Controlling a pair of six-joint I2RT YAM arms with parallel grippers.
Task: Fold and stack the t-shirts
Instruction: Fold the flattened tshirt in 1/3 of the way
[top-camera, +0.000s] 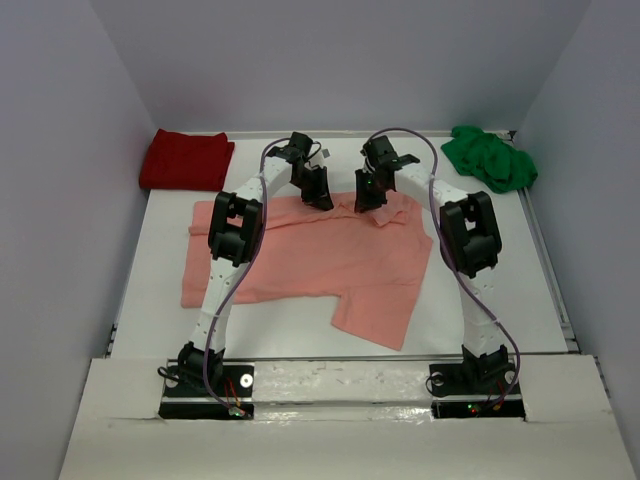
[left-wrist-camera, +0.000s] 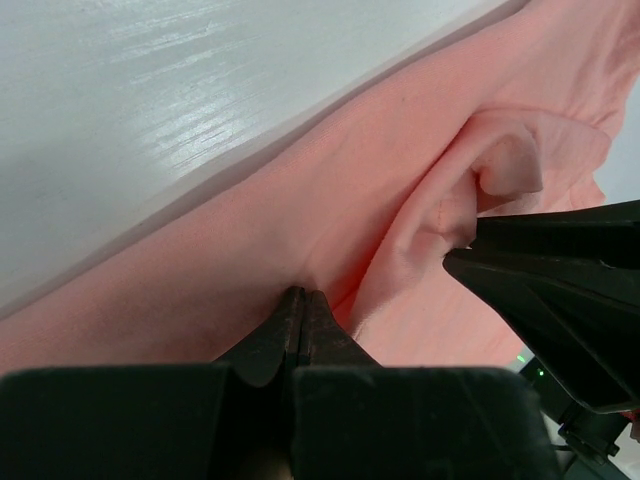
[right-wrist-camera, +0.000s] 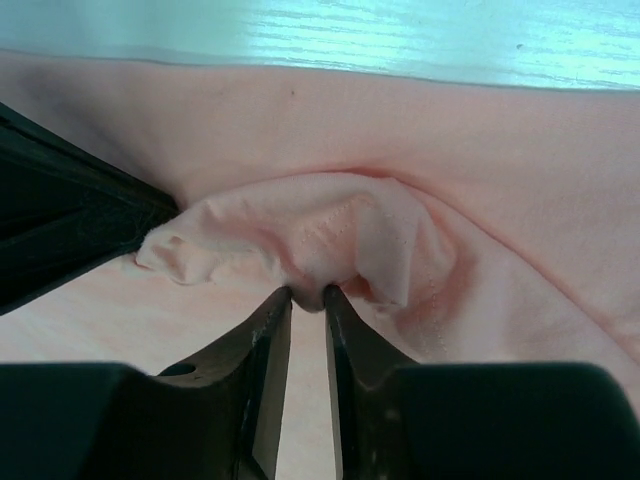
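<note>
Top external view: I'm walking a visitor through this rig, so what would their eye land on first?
The salmon-pink shirt sprawls across the middle of the table; at its far edge the left gripper is pinched shut on the cloth and the right gripper is narrowly open at a bunched fold. Then the far corners: a squared-up dark red shirt at left, a crumpled bright green shirt at right.

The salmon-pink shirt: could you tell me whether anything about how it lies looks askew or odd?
Yes. The salmon-pink shirt lies skewed, one flap jutting toward the near edge, and its far edge is bunched into a ridge. The green shirt sits crumpled at the far right, unlike the folded dark red shirt.
</note>
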